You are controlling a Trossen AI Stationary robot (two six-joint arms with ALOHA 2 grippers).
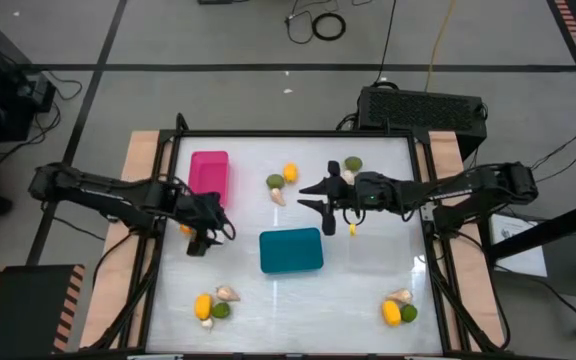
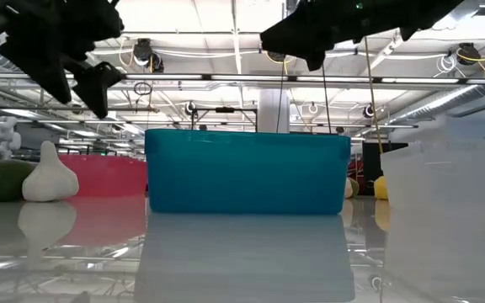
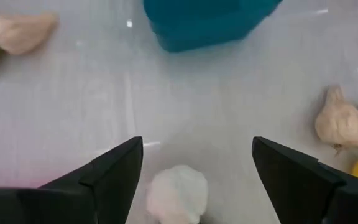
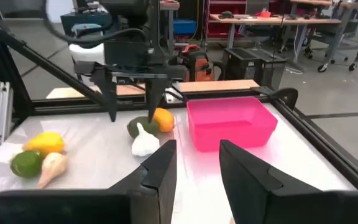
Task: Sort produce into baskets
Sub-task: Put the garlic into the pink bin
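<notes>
My bright pink rectangular plastic bin (image 1: 209,172) sits at the far left of the worktop (image 1: 368,290); its inside looks bare in the right wrist view. The teal rectangular bin (image 1: 291,250) sits mid-worktop, solid-walled; contents can't be told. A nearly clear, faint bin (image 2: 449,181) shows near the low camera.

Produce lies loose in clusters. Near the pink bin: a yellow-orange oval fruit (image 1: 289,173), a round dark-green fruit (image 1: 274,182) & a pale beige garlic-like bulb (image 1: 278,196). Another green fruit (image 1: 353,164) sits far right. Near-left cluster: yellow fruit (image 1: 202,305), bulb (image 1: 228,294), green fruit (image 1: 221,311). Near-right cluster: yellow fruit (image 1: 392,313), bulb (image 1: 400,296), green fruit (image 1: 408,313).

My left gripper (image 3: 197,171) hovers beside the pink bin, jaws apart, a pale rounded bulb (image 3: 178,193) on the worktop between them. My right gripper (image 1: 318,197) hangs above the middle, jaws apart, holding nothing.

Worktop is glossy white, reflective, w/ a black frame & wood side strips. Beyond: grey floor, cables, a workshop w/ benches and ceiling lights.
</notes>
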